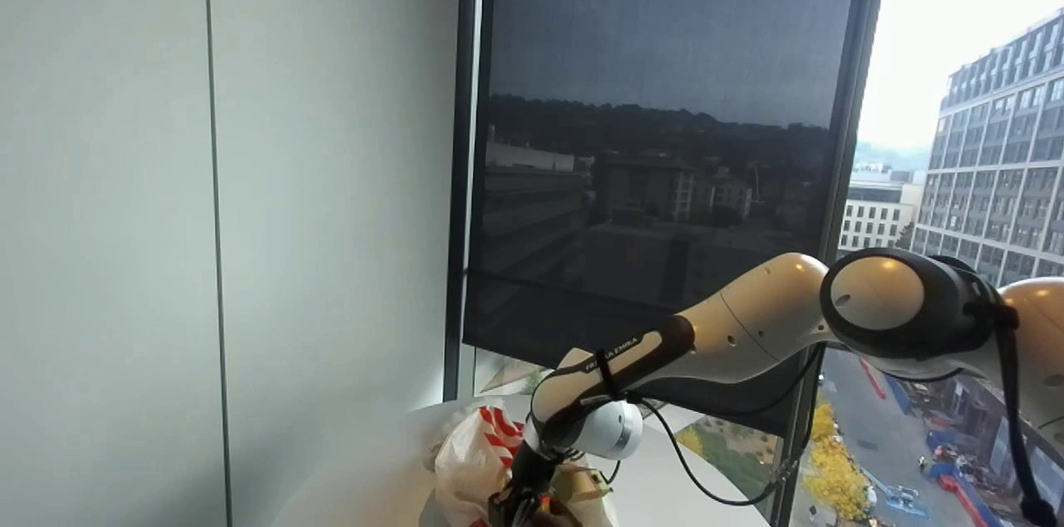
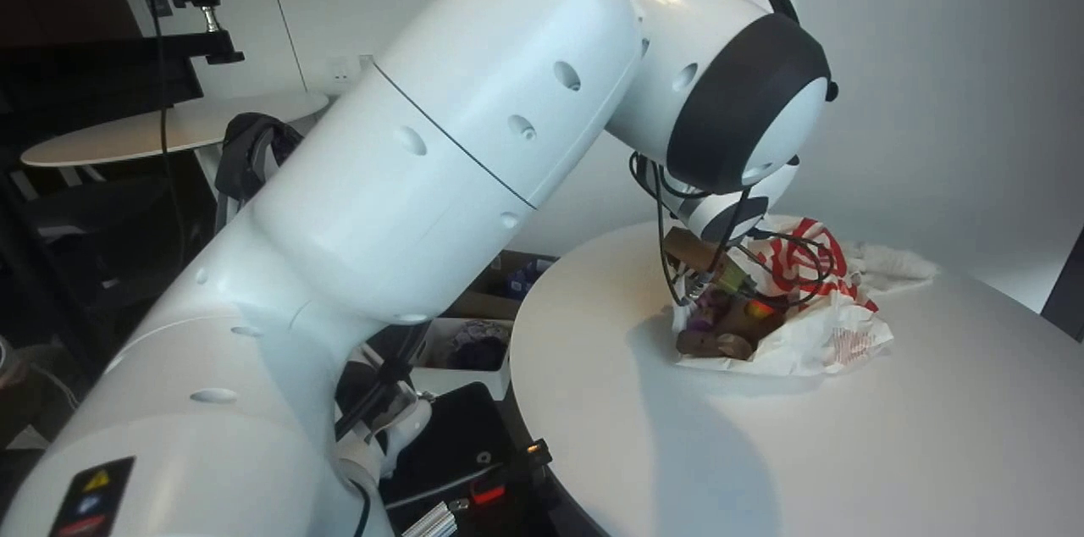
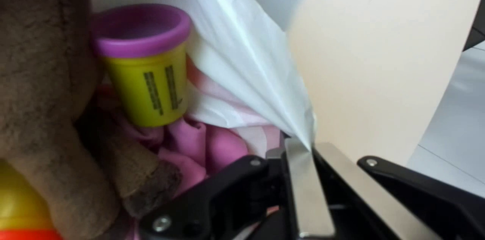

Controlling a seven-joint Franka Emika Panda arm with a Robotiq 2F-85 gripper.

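Edges & room: your rnd, smooth white surface (image 2: 923, 427) ends in a curved rim, w/ pale tiled floor (image 3: 458, 111) past it at R of the wrist view. The white plastic bag w/ red print (image 2: 834, 346) lies toward the far part; a broad stretch of surface fronts it, & a lesser one runs to the rim on the arm's side. A smooth pale wall (image 2: 948, 113) stands close behind, so your room there is tight.

Contents at the bag's open end, per wrist view: brown plush toy (image 3: 34, 62), yellow tub w/ purple lid (image 3: 147, 88) right beside it, crumpled pink cloth (image 3: 189, 149) below.

Arm: your white jointed arm w/ black bands (image 2: 474, 113) climbs from lower L in an exterior view, bends near the top & drops to the bag. A slack black cable (image 1: 736, 503) sags below the forearm.

Tool (image 3: 311, 146): your fingers are together, clamped on the bag's edge, film drawn into a narrow fold at the tips. Tub & tool are apart.
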